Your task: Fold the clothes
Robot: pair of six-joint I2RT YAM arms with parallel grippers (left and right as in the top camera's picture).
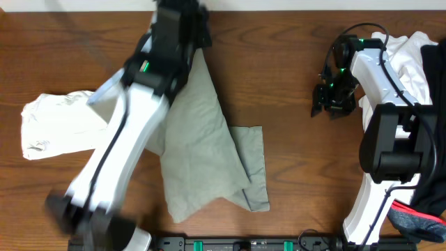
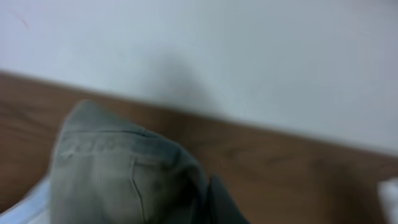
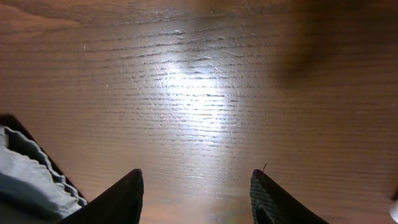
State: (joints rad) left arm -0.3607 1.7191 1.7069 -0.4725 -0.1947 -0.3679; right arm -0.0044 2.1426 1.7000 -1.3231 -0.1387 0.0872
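The khaki-beige shorts (image 1: 202,139) lie on the middle of the wooden table, one end drawn up to a point at the back edge. My left gripper (image 1: 182,31) is at that back end and is shut on the cloth. In the blurred left wrist view a bunched fold of the khaki shorts (image 2: 118,168) fills the lower left beside a dark finger (image 2: 221,202). My right gripper (image 1: 327,103) hovers over bare wood right of the shorts. In the right wrist view it (image 3: 199,190) is open and empty.
A white garment (image 1: 56,125) lies at the left, partly under my left arm. A pile of white (image 1: 411,52) and black clothes (image 1: 433,63) sits at the back right, and a red-trimmed one (image 1: 418,217) at the front right. A cloth edge (image 3: 25,180) shows lower left in the right wrist view.
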